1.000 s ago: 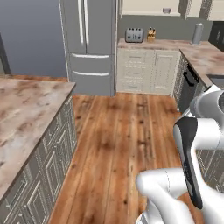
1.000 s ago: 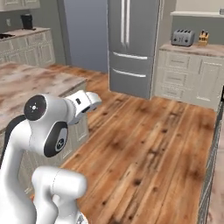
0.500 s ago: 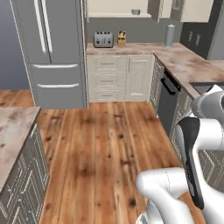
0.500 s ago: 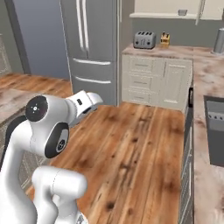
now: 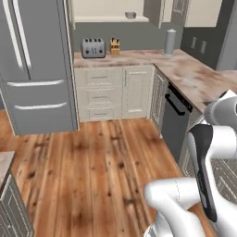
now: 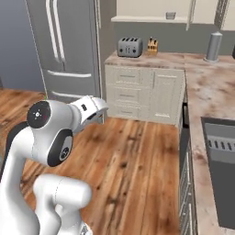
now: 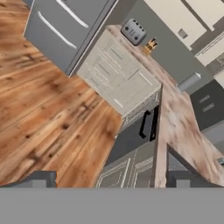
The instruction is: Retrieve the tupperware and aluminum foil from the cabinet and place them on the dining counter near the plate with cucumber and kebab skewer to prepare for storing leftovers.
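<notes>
The robot stood on the wood floor (image 5: 92, 171) facing a corner run of marbled counter (image 5: 194, 78), and the step in hand looked like the approach to the cabinet (image 5: 111, 9), the cream wall unit above the counter's back edge. The jaws were released and wide apart, holding nothing; in the hand view the two tips of the gripper (image 7: 111, 179) stood well apart over the floor and the counter's front edge. Neither the tupperware nor the foil could be made out; a small grey thing (image 6: 170, 15) sat on the cabinet's shelf board, too small to name. To do this step well, I judged, the base should square up close to the counter's front edge below that shelf, stopping short of the dark dishwasher (image 5: 173, 120), and the arm should rise only once the shelf is within reach. A toaster (image 5: 93, 47), a knife block (image 5: 115, 46) and a steel canister (image 5: 170, 42) stood along the back edge. No brand, label or writing could be read anywhere.
</notes>
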### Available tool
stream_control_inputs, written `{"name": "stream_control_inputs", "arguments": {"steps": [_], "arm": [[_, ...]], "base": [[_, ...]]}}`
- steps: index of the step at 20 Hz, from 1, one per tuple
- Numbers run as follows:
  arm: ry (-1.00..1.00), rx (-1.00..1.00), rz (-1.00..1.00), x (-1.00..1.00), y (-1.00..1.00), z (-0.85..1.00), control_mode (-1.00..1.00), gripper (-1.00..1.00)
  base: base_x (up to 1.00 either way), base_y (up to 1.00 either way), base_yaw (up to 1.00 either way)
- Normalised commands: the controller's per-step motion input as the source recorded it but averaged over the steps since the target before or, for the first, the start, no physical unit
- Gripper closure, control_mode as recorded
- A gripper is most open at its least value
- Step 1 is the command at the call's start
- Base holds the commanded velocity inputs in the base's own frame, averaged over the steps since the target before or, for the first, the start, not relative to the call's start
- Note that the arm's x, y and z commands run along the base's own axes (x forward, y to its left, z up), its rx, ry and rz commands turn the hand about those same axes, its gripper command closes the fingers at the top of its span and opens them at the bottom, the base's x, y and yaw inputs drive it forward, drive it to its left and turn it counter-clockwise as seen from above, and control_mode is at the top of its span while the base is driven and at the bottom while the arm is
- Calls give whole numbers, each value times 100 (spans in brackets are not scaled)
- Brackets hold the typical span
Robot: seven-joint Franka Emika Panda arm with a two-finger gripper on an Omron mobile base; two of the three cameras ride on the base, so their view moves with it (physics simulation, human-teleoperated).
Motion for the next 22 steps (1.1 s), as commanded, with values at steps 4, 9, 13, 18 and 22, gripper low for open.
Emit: {"name": "stream_control_inputs", "arguments": {"steps": [4,9,13,18,22], "arm": [[0,0,0,0,0,0,100,-100],[0,0,0,0,0,0,100,-100],[0,0,0,0,0,0,100,-100],[0,0,0,0,0,0,100,-100],[0,0,0,0,0,0,100,-100]], "base": [[100,0,-20],[100,0,-16],[100,0,-12],[100,0,-11],[100,0,-9]]}}
